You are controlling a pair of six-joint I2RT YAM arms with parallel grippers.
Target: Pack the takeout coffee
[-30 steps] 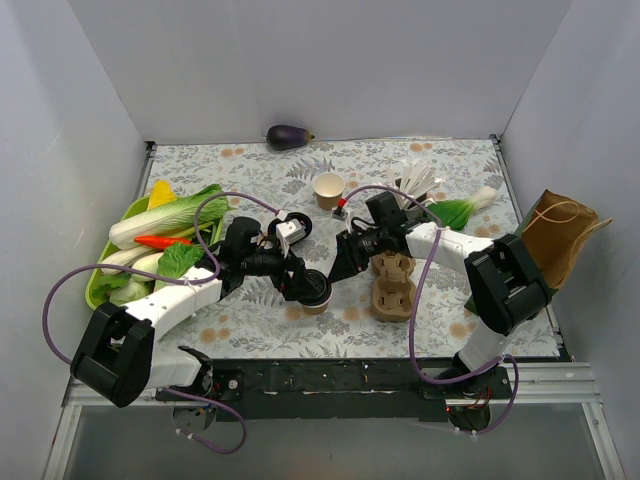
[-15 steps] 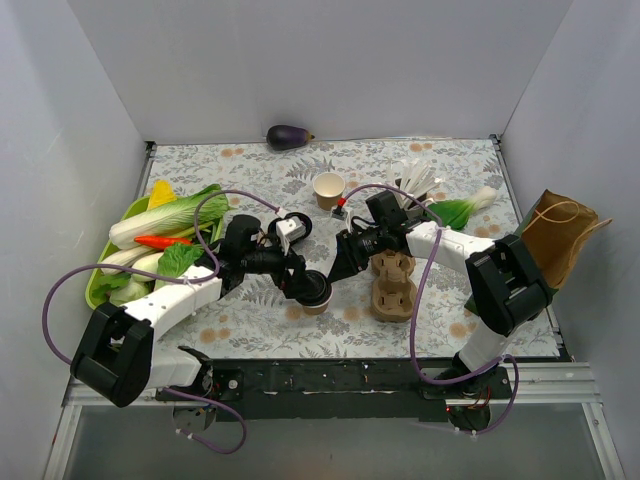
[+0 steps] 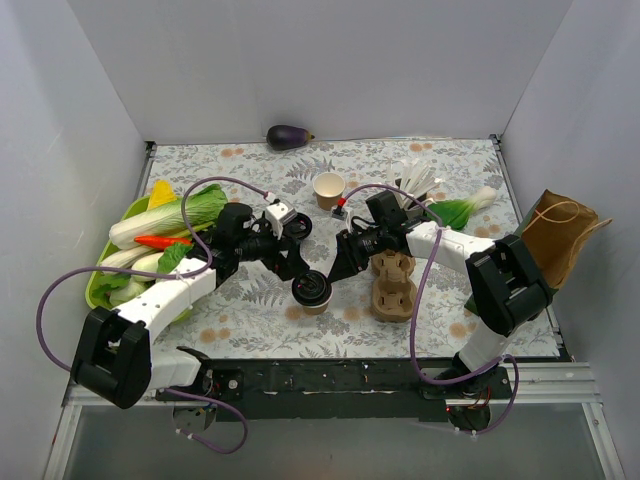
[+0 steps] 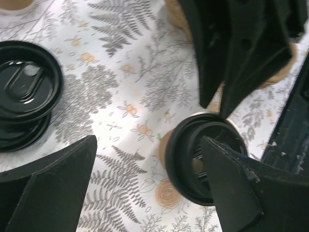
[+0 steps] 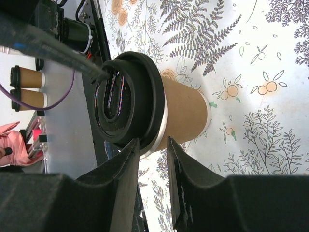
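So nearest the arm bases, lower middle of the overhead view, the takeout coffee (image 3: 312, 291) (small tan paper cup with a round black plastic lid on top) is standing upright on the fern-print tablecloth (image 3: 250, 322).

The left gripper (image 4: 148, 139) is spread wide with nothing in it. In its own wrist view the cup sits low and right of centre, just beside the right-hand finger.

The right gripper (image 5: 153, 144) comes at the cup from the right side. Its fingers have only a slim gap between them and the tips are right at the lid's rim. Can't honestly tell if it's actually pinching the rim or just touching it.

Just right of the cup is a brown moulded pulp carrier with two cup wells (image 3: 393, 298). A stack of loose black lids (image 4: 24, 92) shows at the left edge of the left wrist view.

Further back, there's a green tray (image 3: 97, 291) of vegetables on the left, a brown paper bag (image 3: 560, 232) at the right edge, and a lidless tan cup (image 3: 328, 188) upper middle. At the very back, a purple eggplant (image 3: 288, 137) sits against the wall.
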